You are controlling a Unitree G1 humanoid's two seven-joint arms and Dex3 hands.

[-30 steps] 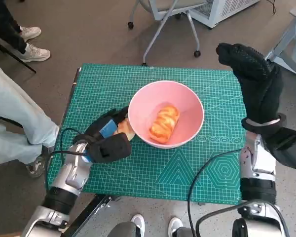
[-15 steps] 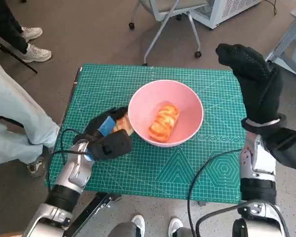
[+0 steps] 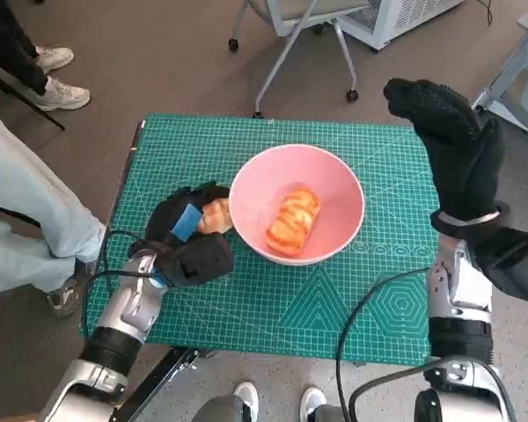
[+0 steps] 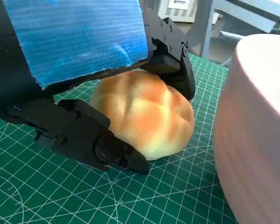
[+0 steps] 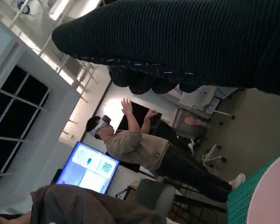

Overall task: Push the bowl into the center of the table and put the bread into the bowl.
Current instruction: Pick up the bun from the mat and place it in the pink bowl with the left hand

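Pink bowl (image 3: 297,204) is sitting mid-frame on the green surface (image 3: 273,308), one bread inside. Left robot hand (image 3: 187,239) is grasping a bread roll (image 3: 215,215) beside it. Right robot hand (image 3: 449,145) (raised, right edge) is hanging released.

Left wrist view: fingers (image 4: 112,151) are cupping the roll (image 4: 142,112).

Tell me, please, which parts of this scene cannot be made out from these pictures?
- Round bun: its underside can't be seen and part of it is covered by the left hand, but it is still on the mat.
- Pink bowl: cut off by the edge in the wrist views.
- Right hand: its fingers show only in part in the right wrist view; it is raised off the table.
- Bread in the bowl: its underside is hidden.
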